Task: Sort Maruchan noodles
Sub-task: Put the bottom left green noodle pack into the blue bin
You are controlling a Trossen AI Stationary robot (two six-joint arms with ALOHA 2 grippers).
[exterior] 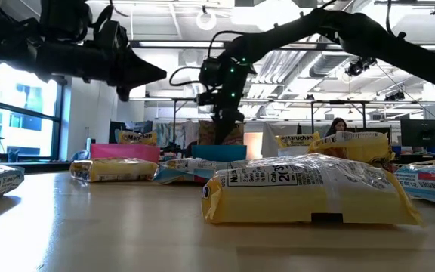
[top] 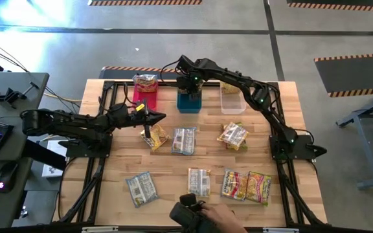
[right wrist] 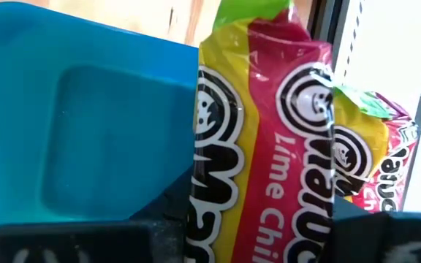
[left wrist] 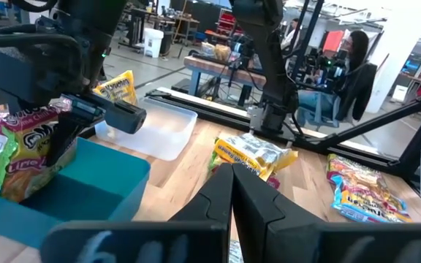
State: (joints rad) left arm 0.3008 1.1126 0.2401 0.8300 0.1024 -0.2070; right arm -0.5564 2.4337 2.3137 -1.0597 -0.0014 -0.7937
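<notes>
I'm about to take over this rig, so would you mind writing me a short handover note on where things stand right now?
Right gripper: shut on a lime-chili packet, held over the blue bin.
Left gripper: shut, empty, above the table near the pink bin.
Done: one yellow packet sits at the pink bin. The clear bin holds a packet.
Left: release the held packet, then sort roughly eight packets still lying on the table.
A person's hand is at the front edge.

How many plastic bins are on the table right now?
3, in a row along the table's far edge: the pink plastic bin on the left, the blue plastic bin in the middle, and the clear plastic bin on the right. None looks hidden.
</notes>
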